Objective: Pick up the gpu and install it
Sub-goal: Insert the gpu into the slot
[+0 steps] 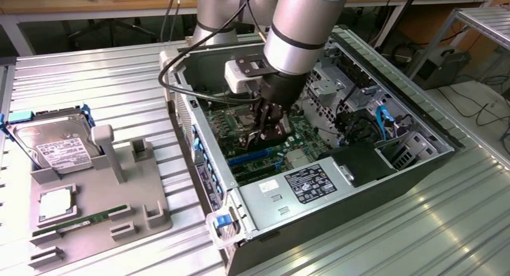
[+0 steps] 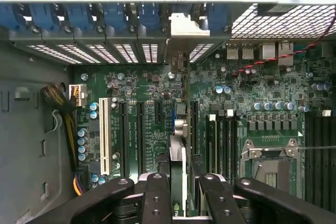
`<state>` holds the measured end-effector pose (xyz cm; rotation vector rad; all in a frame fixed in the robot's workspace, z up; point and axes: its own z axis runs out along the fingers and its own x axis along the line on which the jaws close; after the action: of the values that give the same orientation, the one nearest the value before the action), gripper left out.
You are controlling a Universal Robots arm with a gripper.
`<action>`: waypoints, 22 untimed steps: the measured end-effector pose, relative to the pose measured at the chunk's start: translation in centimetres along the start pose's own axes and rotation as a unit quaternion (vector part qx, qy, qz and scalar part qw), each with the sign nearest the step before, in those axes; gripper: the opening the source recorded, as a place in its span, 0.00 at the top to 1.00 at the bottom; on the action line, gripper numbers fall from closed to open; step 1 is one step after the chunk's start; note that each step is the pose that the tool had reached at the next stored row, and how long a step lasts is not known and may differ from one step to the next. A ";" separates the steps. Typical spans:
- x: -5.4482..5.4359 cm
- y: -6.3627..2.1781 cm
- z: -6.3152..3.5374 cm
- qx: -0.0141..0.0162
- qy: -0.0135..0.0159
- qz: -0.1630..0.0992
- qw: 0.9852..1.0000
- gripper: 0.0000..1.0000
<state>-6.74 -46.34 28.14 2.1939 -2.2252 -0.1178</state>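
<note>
your black multi-fingered gripper (image 1: 267,131) is down inside the open black-and-silver computer tower case (image 1: 414,168), and it is clenched on the gpu (image 2: 177,169), the thin flat expansion card with a silver metal end bracket. in the wrist view the card runs edge-on between the black fingers (image 2: 156,200), one pair pressing each face, so the thing you are placing lies straight ahead of the gripper rather than off to a side.

the relation that counts: the card's long axis runs parallel to the long black expansion slots (image 2: 140,135) on the green motherboard (image 2: 247,103), and its silver end bracket (image 2: 185,27) sits up among the blue-clipped rear slot covers (image 2: 113,19) in the case wall. the card stands upright on its edge, close over the board; whether its edge connector is touching a slot you cannot tell.

the card itself reads as a narrow pale-and-dark strip, mostly hidden by the fingers. in the exterior view it is just a dark sliver below the gripper.
</note>
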 end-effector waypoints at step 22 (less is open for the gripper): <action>0.5 0.16 1.43 -0.005 -0.006 0.005 1.000 0.74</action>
<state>-7.00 -46.78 26.70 2.1833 -2.2364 -0.1434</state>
